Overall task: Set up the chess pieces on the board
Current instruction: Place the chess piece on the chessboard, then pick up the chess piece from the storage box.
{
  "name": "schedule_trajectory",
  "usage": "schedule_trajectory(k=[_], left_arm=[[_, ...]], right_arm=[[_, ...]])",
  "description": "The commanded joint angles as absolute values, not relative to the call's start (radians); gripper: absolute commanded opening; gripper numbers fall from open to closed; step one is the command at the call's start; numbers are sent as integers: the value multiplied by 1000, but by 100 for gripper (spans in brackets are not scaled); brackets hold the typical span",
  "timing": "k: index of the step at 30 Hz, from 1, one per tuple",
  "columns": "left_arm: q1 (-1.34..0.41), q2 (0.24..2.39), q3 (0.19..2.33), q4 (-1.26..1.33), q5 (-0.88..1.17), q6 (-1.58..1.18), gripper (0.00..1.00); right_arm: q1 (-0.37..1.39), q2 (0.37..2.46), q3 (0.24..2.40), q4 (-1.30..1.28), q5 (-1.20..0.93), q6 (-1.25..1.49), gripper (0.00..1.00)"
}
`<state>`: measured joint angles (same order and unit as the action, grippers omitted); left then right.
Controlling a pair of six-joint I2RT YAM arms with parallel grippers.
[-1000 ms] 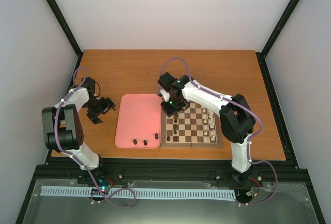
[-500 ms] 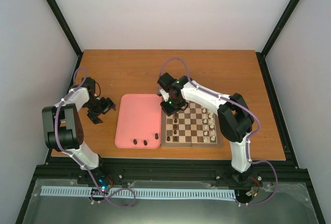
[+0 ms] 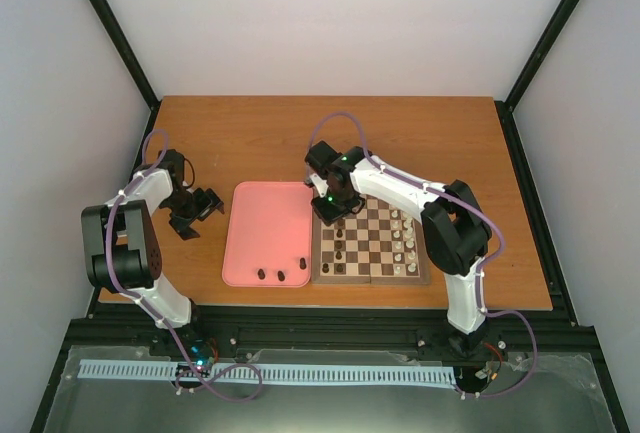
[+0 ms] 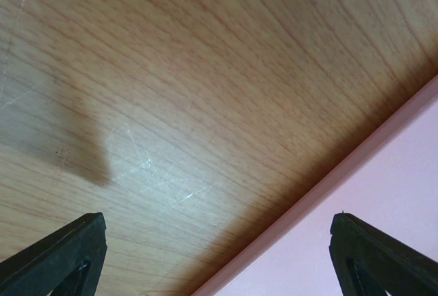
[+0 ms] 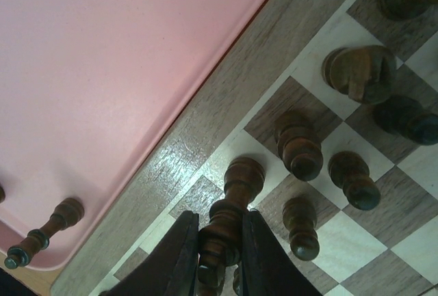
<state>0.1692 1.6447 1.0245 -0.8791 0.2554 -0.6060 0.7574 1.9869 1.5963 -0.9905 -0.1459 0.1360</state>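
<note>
The left gripper (image 3: 195,205) hangs wide open over the table (image 3: 250,138) at the tray's (image 3: 265,223) 9 o'clock. Three dark pieces (image 3: 281,275) sit at the tray's 5 o'clock edge. The right gripper (image 3: 328,209) clamps one piece (image 5: 229,200) at the board's (image 3: 345,279) 11 o'clock corner.

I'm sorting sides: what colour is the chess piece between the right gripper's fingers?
The chess piece is dark brown; the right wrist view shows it best.
</note>
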Motion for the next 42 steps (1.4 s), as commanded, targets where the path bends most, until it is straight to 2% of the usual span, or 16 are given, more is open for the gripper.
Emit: schedule_trajectory(k=[1,10,17,22,25,32,35,39,42], left_arm=[[171,1648,1056,-868,264,-595,100],[171,1644,1054,-869,264,-595,100],[172,1646,1057,-871,262,-595,100],[171,1646,1057,-871,261,-594,100],[171,1648,1061,-873,261,-594,100],[171,1651,1064,-873,266,-595,100],[171,1648,1062,-874,265,-594,100],[172,1647,1059,-873,266,-594,100],[172,1649,1062,-871,267,-595,100]], right_arm=[[749,1956,1586,-1030,-149,130,4],[750,1961,1573,-1015,-158,133,5],[750,1960,1578,-1006,-158,135,18],[750,1926,1582,-1013,-157,139,22],[750,1902,1599,-1029,-155,140,33],[750,1865,1651,-1052,-145,145,39],[752,1850,1690,-1079,-146,154,46],[766,1828,1710,-1100,-160,176,61],[809,1831,1730,-1114,-186,199,81]])
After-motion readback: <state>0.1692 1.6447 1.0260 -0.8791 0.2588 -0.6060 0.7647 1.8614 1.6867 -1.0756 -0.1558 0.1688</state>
